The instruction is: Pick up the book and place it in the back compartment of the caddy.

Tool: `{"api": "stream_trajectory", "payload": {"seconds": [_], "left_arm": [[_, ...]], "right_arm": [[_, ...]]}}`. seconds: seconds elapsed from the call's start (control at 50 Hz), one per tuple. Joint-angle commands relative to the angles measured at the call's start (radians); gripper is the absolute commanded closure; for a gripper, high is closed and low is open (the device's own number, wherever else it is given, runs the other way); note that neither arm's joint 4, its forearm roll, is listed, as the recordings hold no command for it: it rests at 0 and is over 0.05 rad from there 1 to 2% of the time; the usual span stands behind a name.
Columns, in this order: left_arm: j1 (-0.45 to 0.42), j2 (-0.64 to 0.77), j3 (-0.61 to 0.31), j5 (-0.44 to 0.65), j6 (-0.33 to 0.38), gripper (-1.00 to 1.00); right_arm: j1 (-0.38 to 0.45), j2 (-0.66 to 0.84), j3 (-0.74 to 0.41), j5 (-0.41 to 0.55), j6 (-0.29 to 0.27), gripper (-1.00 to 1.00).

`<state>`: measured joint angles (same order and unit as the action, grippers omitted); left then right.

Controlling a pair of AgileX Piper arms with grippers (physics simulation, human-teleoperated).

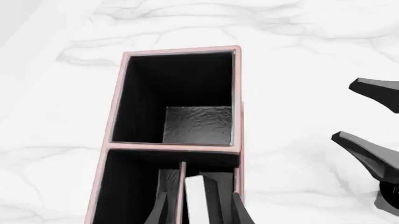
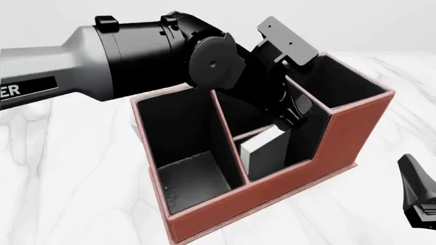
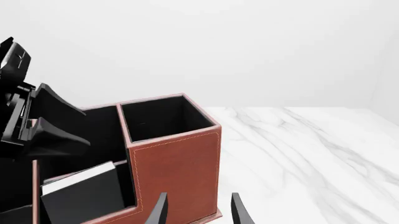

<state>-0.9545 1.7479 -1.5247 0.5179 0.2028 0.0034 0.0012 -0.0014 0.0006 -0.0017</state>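
Observation:
The reddish-brown caddy (image 2: 272,190) stands in the middle of the table, its black-lined sections open upward. The black book (image 2: 263,148) with white page edges leans tilted inside the middle section behind the stepped-down low wall. My left gripper (image 2: 293,120) reaches down into that section and is open just above the book's top edge. In the left wrist view the book (image 1: 196,198) shows between the spread fingers. In the right wrist view the book (image 3: 81,193) sits below the left gripper (image 3: 53,130). My right gripper (image 3: 198,211) is open and empty beside the caddy's (image 3: 174,163) tall end.
White marble tabletop (image 2: 75,194) surrounds the caddy. The caddy's large end section (image 1: 177,98) and its tall section (image 2: 344,84) hold nothing. The right gripper (image 2: 419,199) sits low at the near right, also in the left wrist view (image 1: 344,112).

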Motion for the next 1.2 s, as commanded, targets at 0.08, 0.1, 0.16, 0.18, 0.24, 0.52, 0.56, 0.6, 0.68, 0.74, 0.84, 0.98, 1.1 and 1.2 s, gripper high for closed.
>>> {"api": "stream_trajectory", "payload": {"seconds": [0.08, 0.1, 0.16, 0.18, 0.24, 0.52, 0.56, 0.6, 0.68, 0.74, 0.84, 0.98, 1.1, 1.2], "left_arm": [[0.018, -0.045, -0.131, 0.139, 0.054, -1.0], [0.02, -0.052, -0.149, 0.16, 0.061, -1.0], [0.022, -0.067, -0.17, 0.184, 0.079, -1.0], [0.023, -0.082, -0.191, 0.202, 0.088, -1.0], [0.039, -0.107, -0.262, 0.252, 0.145, -1.0], [0.203, -0.314, -0.156, 0.076, 0.372, -1.0], [0.268, -0.398, -0.05, -0.051, 0.419, -1.0], [0.29, -0.431, -0.013, -0.086, 0.42, -1.0], [0.295, -0.638, 0.23, -0.232, 0.43, -1.0], [0.316, -0.791, 0.366, -0.33, 0.388, -1.0], [0.385, -0.952, 0.582, -0.439, 0.349, -1.0], [0.518, -1.192, 0.957, -0.656, 0.235, -1.0], [0.627, -1.325, 1.169, -0.808, 0.128, -1.0], [0.707, -1.4, 1.428, -0.996, 0.038, -1.0]], "right_arm": [[0.0, 0.0, 0.0, 0.0, 0.0, -1.0], [0.0, 0.0, 0.0, 0.0, 0.0, -1.0], [0.0, 0.0, 0.0, 0.0, 0.0, -1.0], [0.0, 0.0, 0.0, 0.0, 0.0, -1.0], [0.0, 0.0, 0.0, 0.0, 0.0, -1.0], [0.0, 0.0, 0.0, 0.0, 0.0, -1.0], [0.0, 0.0, 0.0, 0.0, 0.0, -1.0], [0.0, 0.0, 0.0, 0.0, 0.0, -1.0], [0.0, 0.0, 0.0, 0.0, 0.0, -1.0], [0.0, 0.0, 0.0, 0.0, 0.0, -1.0], [0.0, 0.0, 0.0, 0.0, 0.0, -1.0], [-0.003, 0.0, 0.0, -0.004, -0.001, -1.0], [-0.052, 0.001, 0.0, 0.01, 0.005, -1.0], [-0.139, 0.25, -0.017, -0.108, 0.129, -1.0]]}}
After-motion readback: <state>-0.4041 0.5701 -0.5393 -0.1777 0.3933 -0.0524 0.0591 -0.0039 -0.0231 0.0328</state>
